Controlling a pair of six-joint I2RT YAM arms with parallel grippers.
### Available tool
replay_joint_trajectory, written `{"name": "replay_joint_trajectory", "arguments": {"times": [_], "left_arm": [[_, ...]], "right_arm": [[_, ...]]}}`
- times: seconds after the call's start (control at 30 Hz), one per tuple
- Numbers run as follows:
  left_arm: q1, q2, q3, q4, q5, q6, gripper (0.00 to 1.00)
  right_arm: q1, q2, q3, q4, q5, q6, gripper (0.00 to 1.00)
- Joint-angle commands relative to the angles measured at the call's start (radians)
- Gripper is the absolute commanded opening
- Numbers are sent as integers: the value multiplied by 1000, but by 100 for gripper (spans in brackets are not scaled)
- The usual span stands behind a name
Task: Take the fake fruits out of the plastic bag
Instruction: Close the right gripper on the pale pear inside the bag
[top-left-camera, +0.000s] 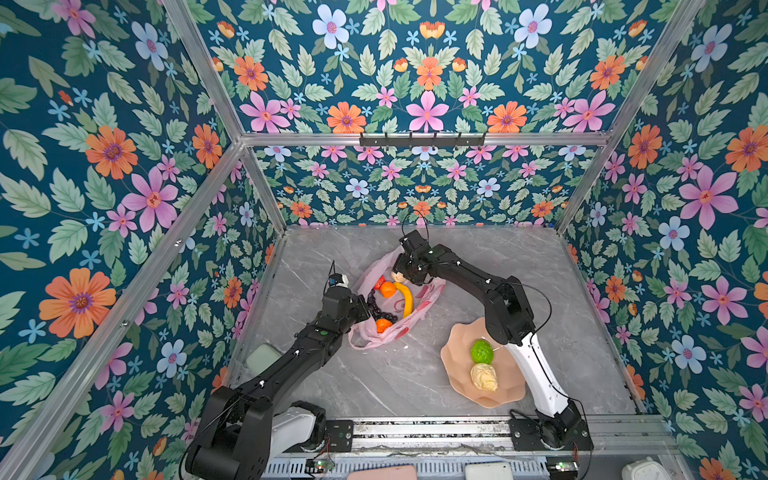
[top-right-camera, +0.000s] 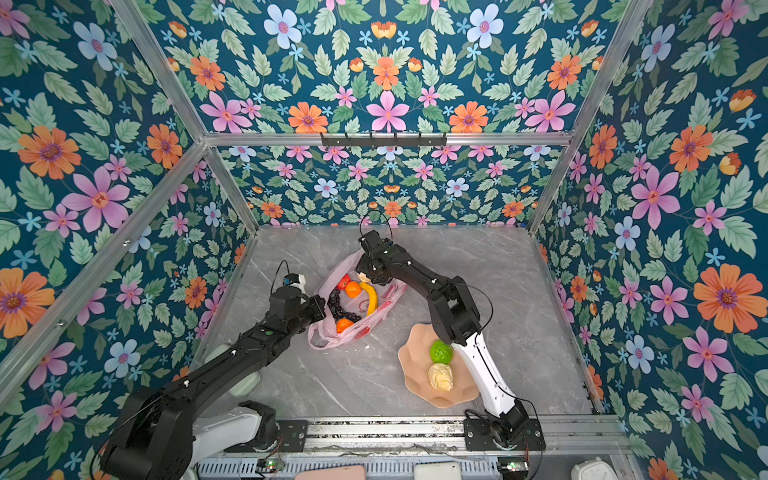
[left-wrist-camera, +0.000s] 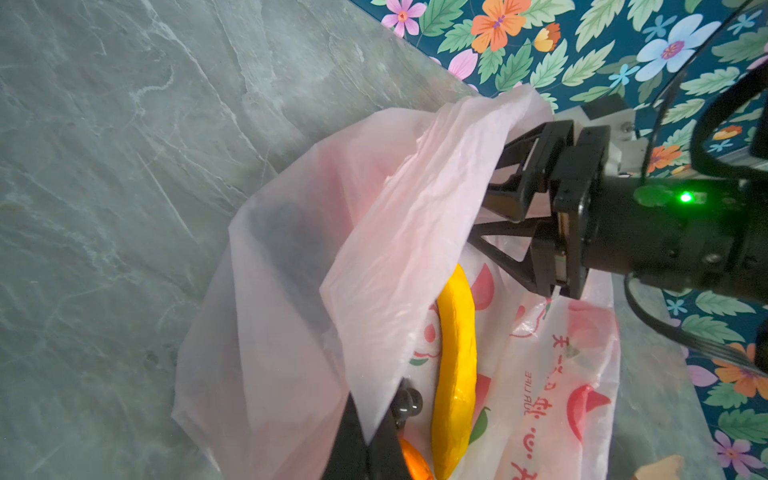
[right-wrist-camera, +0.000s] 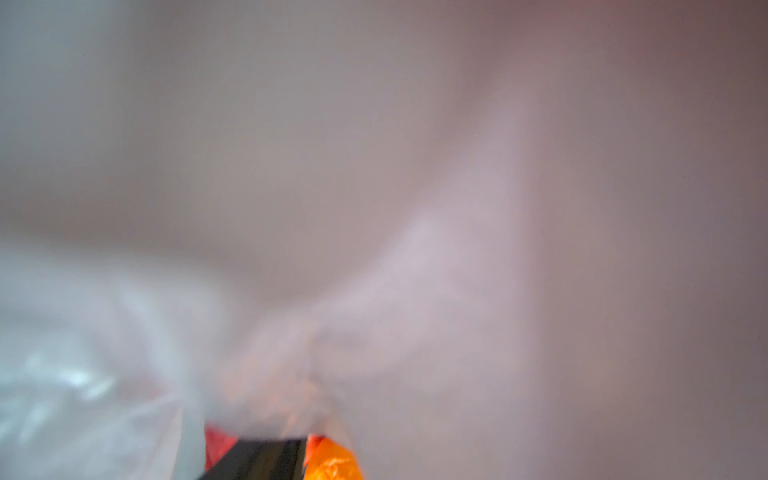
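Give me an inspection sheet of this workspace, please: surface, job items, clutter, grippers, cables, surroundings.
Surface: grey marble tabletop, no spills seen.
Job's things: plastic bag lies open; banana, grape bunch, two oranges, red fruit, cream lump inside; green fruit and cream fruit on plate.
Clutter: pale green block beside left arm.
Grippers: left gripper shut on bag rim; right gripper in bag mouth, fingers apart, tips hidden.
Cables: black cable loops above right wrist, not touching bag.
Surroundings: floral walls, aluminium frame, hook rail.
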Motion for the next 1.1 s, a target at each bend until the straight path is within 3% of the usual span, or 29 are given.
{"name": "replay_joint_trajectory", "arguments": {"times": [0.0, 0.43, 0.57, 0.8, 1.07], "left_arm": [[-1, 2, 2, 16, -2, -4, 0], [0, -4, 1, 8, -2, -3, 0], [0, -4, 2, 6, -4, -1, 0], [-1, 5, 4, 8, -4, 0, 0], [-1, 8, 13, 11, -5, -6, 0]], "right_arm": [[4, -16, -24, 23, -6, -17, 70], [0, 111, 147, -58, 5, -49, 69], [0, 120, 166, -65, 10, -58, 63], [3, 54, 81, -14, 1, -77, 58], [37, -97, -128, 88, -17, -128, 58]]}}
